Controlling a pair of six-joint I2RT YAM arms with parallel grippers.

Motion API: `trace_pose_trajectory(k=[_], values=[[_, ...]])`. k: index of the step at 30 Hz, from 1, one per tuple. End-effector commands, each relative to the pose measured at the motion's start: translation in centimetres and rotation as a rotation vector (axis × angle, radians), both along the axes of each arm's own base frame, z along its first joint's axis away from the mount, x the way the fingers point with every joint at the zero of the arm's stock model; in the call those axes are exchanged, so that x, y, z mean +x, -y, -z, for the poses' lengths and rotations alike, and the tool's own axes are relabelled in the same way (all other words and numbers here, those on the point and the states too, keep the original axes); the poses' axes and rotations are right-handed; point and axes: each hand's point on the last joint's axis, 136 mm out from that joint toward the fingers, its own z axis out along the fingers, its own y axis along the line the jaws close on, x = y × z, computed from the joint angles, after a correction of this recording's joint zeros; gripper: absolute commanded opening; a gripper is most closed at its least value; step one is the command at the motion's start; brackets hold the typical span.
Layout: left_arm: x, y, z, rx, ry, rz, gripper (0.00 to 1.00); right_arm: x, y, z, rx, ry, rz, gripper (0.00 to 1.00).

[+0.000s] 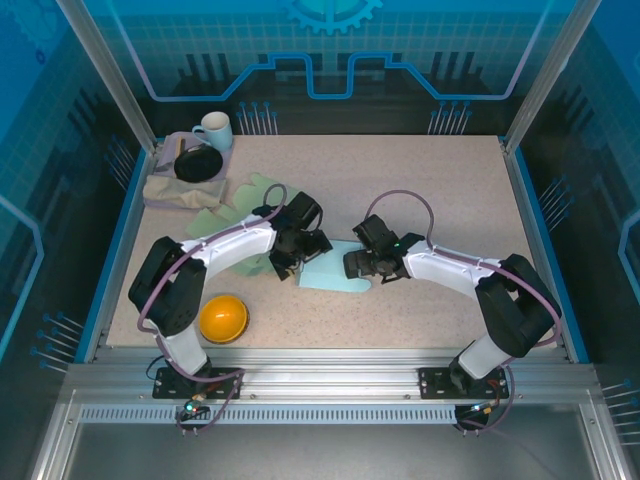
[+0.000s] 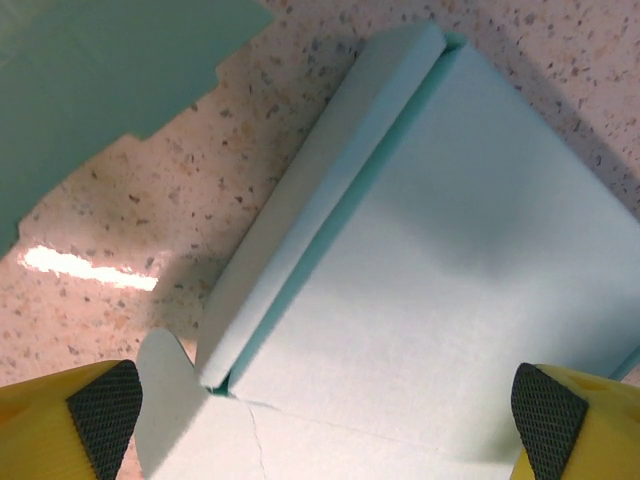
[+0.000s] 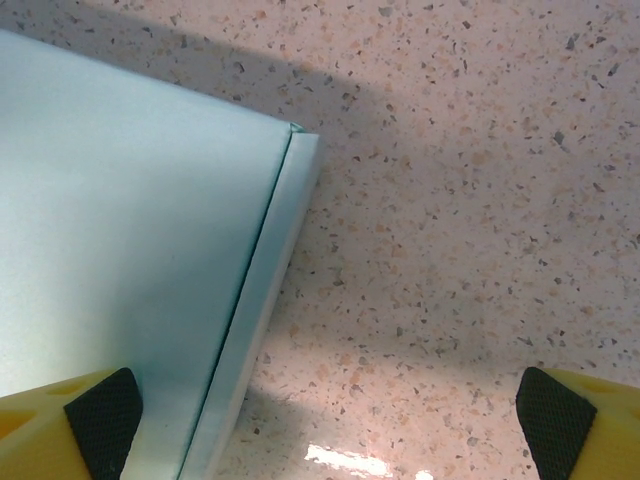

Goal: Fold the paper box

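Observation:
The pale green paper box (image 1: 335, 272) lies flat on the speckled table between my two arms. My left gripper (image 1: 293, 262) hovers over its left edge, open, nothing held. In the left wrist view the box (image 2: 430, 260) has a raised side flap (image 2: 320, 200) folded along its left edge, and the left gripper (image 2: 327, 420) has its pads far apart above the sheet. My right gripper (image 1: 362, 264) is at the box's right edge, open. In the right wrist view the box (image 3: 120, 220) with its folded rim fills the left side, and the right gripper (image 3: 330, 425) straddles the rim and bare table.
More flat green paper sheets (image 1: 240, 200) lie behind the left arm, also seen as paper sheet (image 2: 100, 80). An orange bowl (image 1: 223, 317) sits front left. A mug (image 1: 214, 130), a black dish (image 1: 197, 163) and cloth (image 1: 175, 190) are at the back left corner.

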Motion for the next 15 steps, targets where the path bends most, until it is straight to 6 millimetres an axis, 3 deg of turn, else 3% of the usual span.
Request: trace_pose_trajectory(k=[1,8,15], values=[[-1.0,1.2,-0.3,-0.018,-0.048,-0.027,0.99,-1.1,0.0,1.4,-0.018,-0.04,-0.013,1.0],[-1.2,2.4,0.7,-0.021,-0.064,-0.022,0.92,-1.1,0.2,1.6,-0.023,-0.043,-0.01,1.0],[-0.9,0.7,1.1,0.089,-0.029,0.018,0.9,-0.9,0.3,1.3,-0.005,-0.039,-0.004,1.0]])
